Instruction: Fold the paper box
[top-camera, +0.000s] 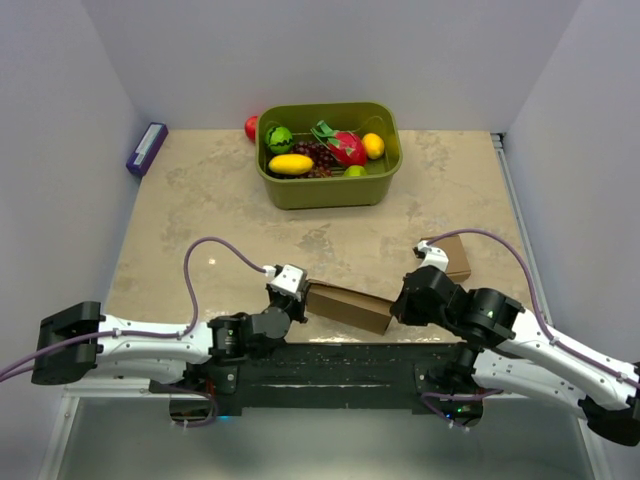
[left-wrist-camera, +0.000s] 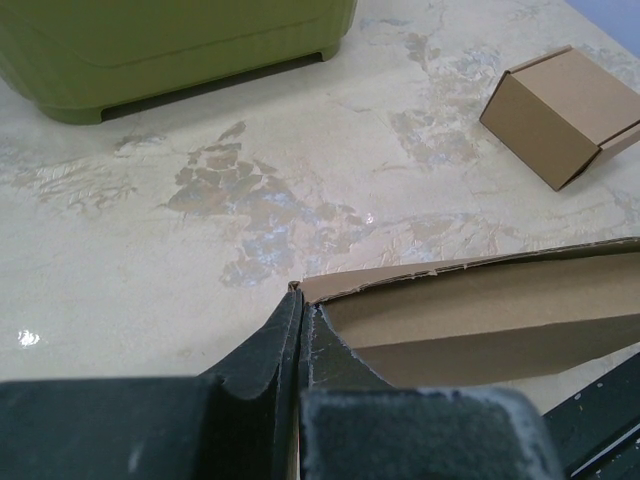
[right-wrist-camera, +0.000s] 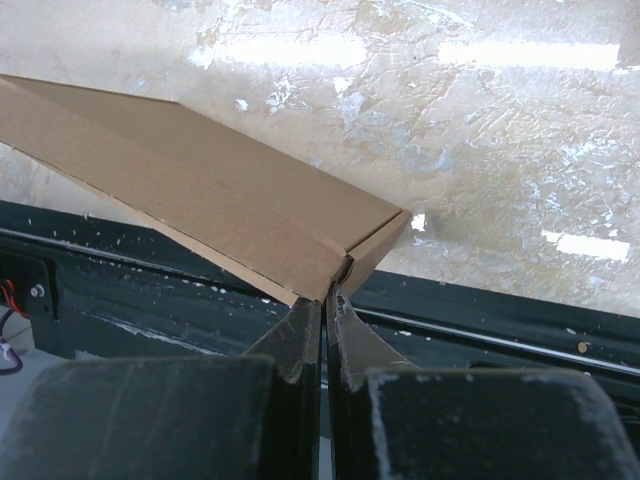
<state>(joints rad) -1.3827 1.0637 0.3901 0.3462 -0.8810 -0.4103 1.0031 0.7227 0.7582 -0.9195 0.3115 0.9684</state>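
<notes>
The paper box (top-camera: 348, 307) is held at the near edge of the table (top-camera: 200, 200), between the two arms. It is a long, flat brown piece, close to the black base rail (top-camera: 340, 365). In the top view the wrists cover both ends of the box, so the grip itself is not visible there.

The wrist views show more. The left claw (left-wrist-camera: 300, 305) has its fingers pressed together on the left corner of the box, and only a thin edge of cardboard shows between them. An open side of the box faces this camera, its upper edge looks a little rough, and its right part is cut off by the picture border. The right claw (right-wrist-camera: 330, 292) is pinching the right corner, where two panels meet, and the far end of the box goes out of that picture at the left. I cannot tell if the box rests on the table or is lifted a little.

A small cardboard cube (top-camera: 450, 255) stands just behind the right wrist, near the box but apart from it. A green bin (top-camera: 328, 190) with toy fruit is well apart at the far side, and a wide stretch of bare table lies between it and the box. A red fruit (top-camera: 251, 127) is half hidden behind the bin. A purple object (top-camera: 147, 148) lies at the left wall.
</notes>
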